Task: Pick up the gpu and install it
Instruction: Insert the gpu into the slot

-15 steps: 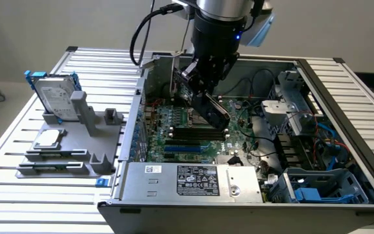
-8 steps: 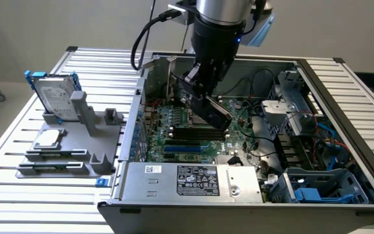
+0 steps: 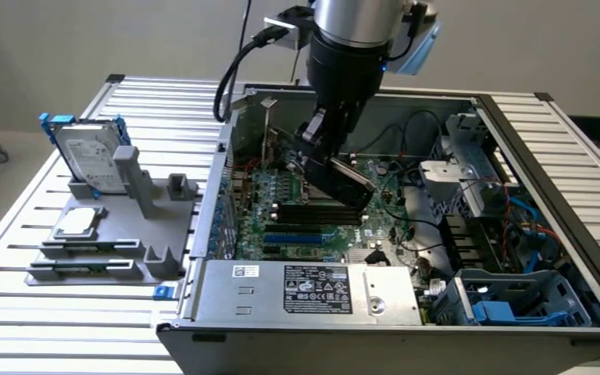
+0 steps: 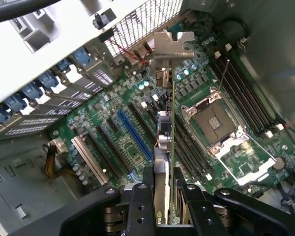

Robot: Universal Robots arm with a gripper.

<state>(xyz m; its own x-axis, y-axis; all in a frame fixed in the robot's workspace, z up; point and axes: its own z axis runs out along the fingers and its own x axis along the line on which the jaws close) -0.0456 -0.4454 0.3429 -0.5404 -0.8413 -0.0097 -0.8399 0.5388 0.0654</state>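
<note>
Wide shot first: the slatted table [image 3: 29, 312] carries the open case [image 3: 550, 156], lying on its side with the board [image 3: 311, 195] facing up. The arm [image 3: 347, 47] drops straight down into the case, over the middle of the board. Out on the exterior view's left, well apart from the action, sits the grey stand [image 3: 123, 234] with the drive [image 3: 90, 156] upright in its blue frame.

Now in close. The gripper [image 4: 164, 196] is clamped on the gpu [image 4: 166, 132], fingers [image 4: 146, 196] pressed to either face of the card, which the wrist view sees edge-on. So the pick is done; the card is off the stand and inside the case. From the exterior view the gpu hangs tilted, its black cover angled across the board near the memory slots.

The bracket [image 4: 173, 46] leads, pointing toward the case's perforated rear wall, and it looks apart from that wall. The long slots [image 4: 108, 147] run bare beneath the card, the blue slot [image 4: 135, 135] among them, just beside the card's line.

My read: the carry is over and the card is lining up above the slots, but nothing is seated. The card's edge appears clear of the board and the bracket is not in its bay. The install itself is not yet done.
</note>
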